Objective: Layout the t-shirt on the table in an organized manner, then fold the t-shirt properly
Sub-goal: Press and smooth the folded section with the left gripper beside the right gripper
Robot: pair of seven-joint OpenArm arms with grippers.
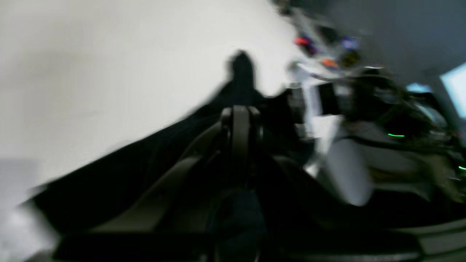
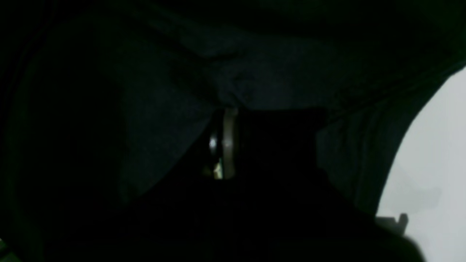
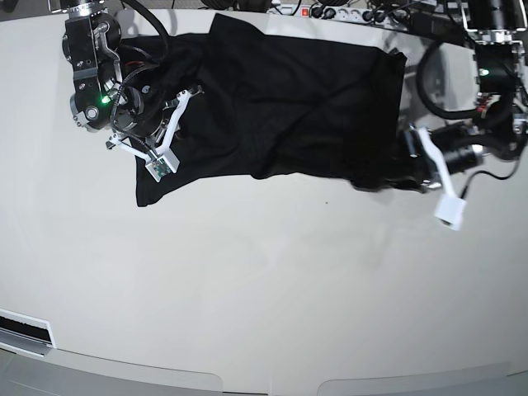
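Observation:
The black t-shirt point(image 3: 280, 107) lies spread across the far part of the white table point(image 3: 264, 272), creased and with its lower left corner point(image 3: 153, 194) sticking out. In the base view my left gripper point(image 3: 394, 172) is at the shirt's lower right corner. The left wrist view is blurred and shows its fingers point(image 1: 240, 116) pressed together, with black cloth point(image 1: 109, 182) running out from them. My right gripper point(image 2: 225, 109) is shut where the cloth point(image 2: 255, 72) bunches; dark fabric fills most of that view. In the base view the right arm point(image 3: 124, 107) hangs over the shirt's left end.
A power strip and cables point(image 3: 338, 11) run along the table's far edge, seen as blurred clutter point(image 1: 346, 54) in the left wrist view. A dark slot point(image 3: 25, 330) sits at the near left edge. Bare table point(image 2: 437, 145) shows beside the shirt.

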